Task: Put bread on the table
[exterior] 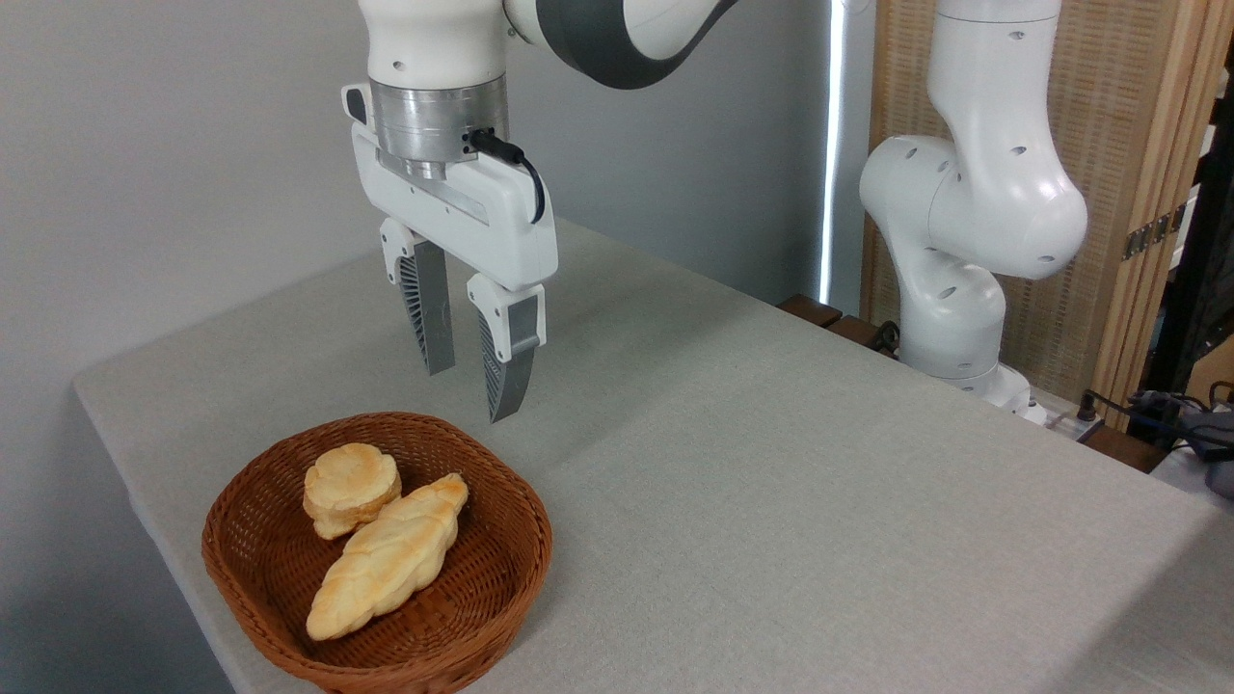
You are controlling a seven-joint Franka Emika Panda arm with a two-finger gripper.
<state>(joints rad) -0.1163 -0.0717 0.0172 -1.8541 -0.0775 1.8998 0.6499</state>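
Gripper (472, 390), jaws parted and empty, suspended above the far rim of a brown wicker basket (501, 569) at the near-left corner of the table (771, 463). Grey-beige cloth covers the surface; a grey wall stands behind, a wooden screen at right. Bread (386, 559) lies inside the basket beside a round bun (349, 487).

The picture's top edge cuts off my white arm (617, 29) above the wrist. My brown woven wicker basket (241, 578) loses its near rim at the bottom edge. The grey-beige cloth-covered worktop (771, 501) runs out at the right and bottom. The dark cable clutter (1181, 414) far right is too small to identify.
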